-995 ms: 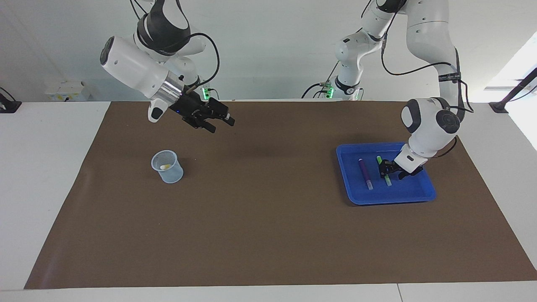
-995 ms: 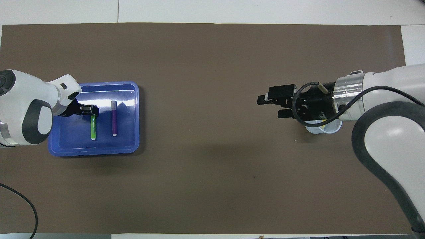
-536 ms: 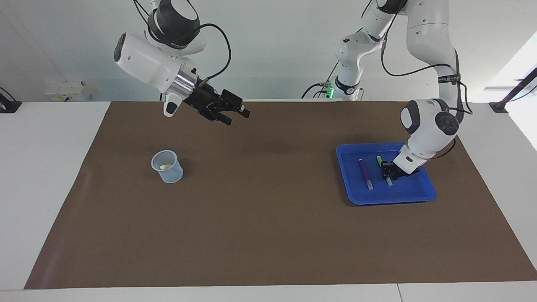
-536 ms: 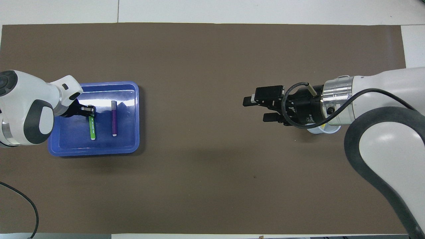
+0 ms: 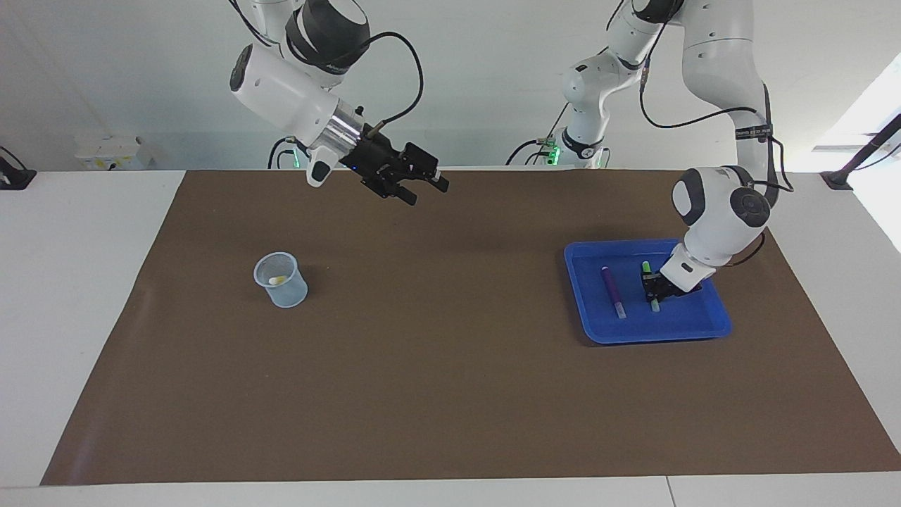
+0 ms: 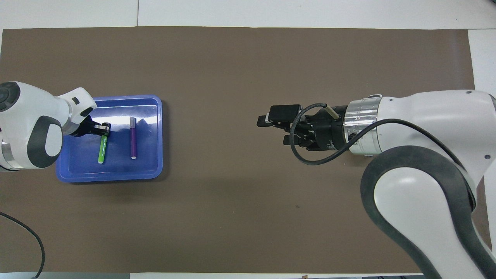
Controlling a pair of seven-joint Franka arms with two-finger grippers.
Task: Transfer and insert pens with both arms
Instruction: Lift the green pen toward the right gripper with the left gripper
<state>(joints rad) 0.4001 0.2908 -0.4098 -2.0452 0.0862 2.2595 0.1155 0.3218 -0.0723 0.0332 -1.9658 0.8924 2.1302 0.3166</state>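
My left gripper [image 5: 653, 289] [image 6: 104, 128] is down in the blue tray [image 5: 662, 331] [image 6: 108, 174], shut on the green pen [image 5: 645, 268] [image 6: 101, 149] near the pen's end farther from the robots. This pen lies slightly askew. Beside it in the tray lies the purple pen [image 5: 612, 290] [image 6: 133, 139], untouched. Something yellow sits inside the clear plastic cup [image 5: 283, 290] toward the right arm's end. My right gripper [image 5: 426, 191] [image 6: 273, 130] hangs open and empty, high over the mat's middle. In the overhead view the right arm hides the cup.
A brown mat [image 5: 450, 394] covers most of the white table. The left arm's white base with a green light [image 5: 584, 141] stands at the robots' edge. A black cable [image 6: 23, 236] lies near the left arm's corner.
The left gripper's fingers closed on the green pen, which turned slightly. The right arm rose and swung from beside the cup toward the table's middle, staying open.
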